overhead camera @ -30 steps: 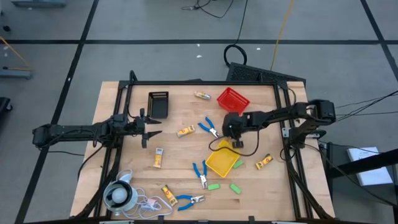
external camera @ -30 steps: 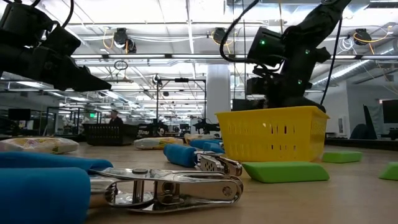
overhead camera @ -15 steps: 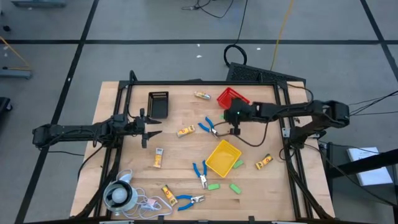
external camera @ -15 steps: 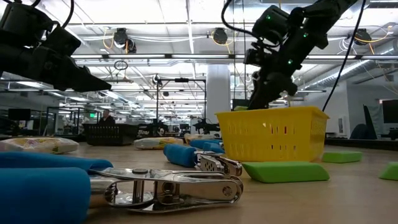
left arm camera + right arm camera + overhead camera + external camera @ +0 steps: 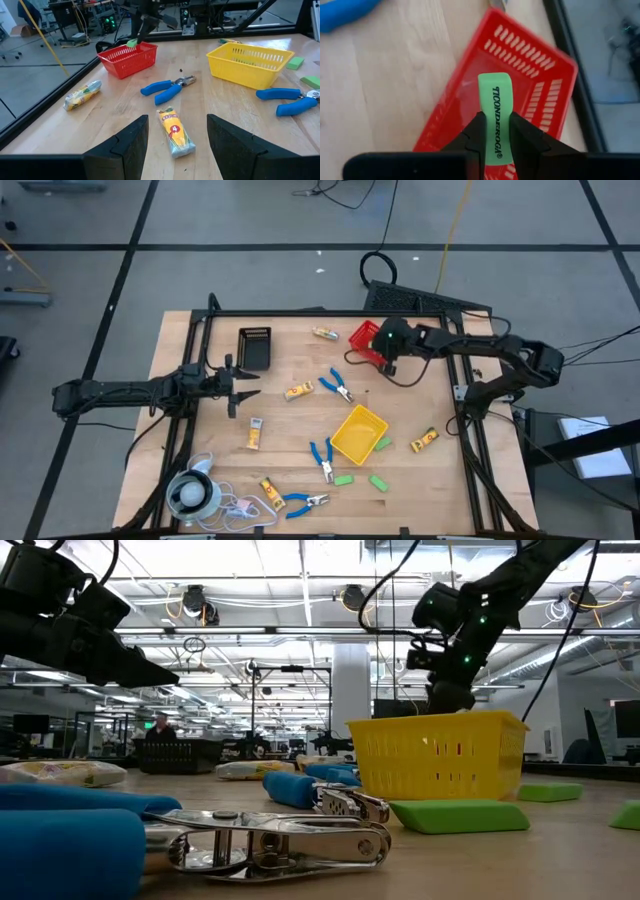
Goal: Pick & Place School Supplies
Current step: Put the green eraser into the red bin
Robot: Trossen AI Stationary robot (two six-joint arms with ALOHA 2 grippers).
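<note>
My right gripper (image 5: 384, 352) hangs over the red bin (image 5: 366, 338) near the table's far edge, shut on a bright green block (image 5: 495, 107) printed with black letters. The left wrist view shows that block (image 5: 132, 43) just above the red bin (image 5: 125, 60). My left gripper (image 5: 240, 383) waits open above the table's left side, its fingers (image 5: 125, 150) bare. Blue-handled pliers (image 5: 338, 386), yellow-orange packets (image 5: 298, 391) and more green blocks (image 5: 378, 482) lie flat on the wood. My right gripper pinches the green block between its two fingers (image 5: 476, 132), one on each long narrow side (image 5: 496, 142). The block's free end (image 5: 495, 82) sticks out past the fingertips. The fingers point down from above. The block is lifted clear, over the red bin's inside.
A yellow bin (image 5: 359, 434) sits mid-table right and a black bin (image 5: 255, 348) at the far left. A white round object with a cord (image 5: 190, 495) lies at the near left corner. More pliers (image 5: 322, 460) and packets (image 5: 255, 433) are scattered around. A black frame rims the table.
My right gripper has travelled from above the yellow bin toward the table's far edge and now stands over the red bin. It has carried the green block along, staying shut on it.
</note>
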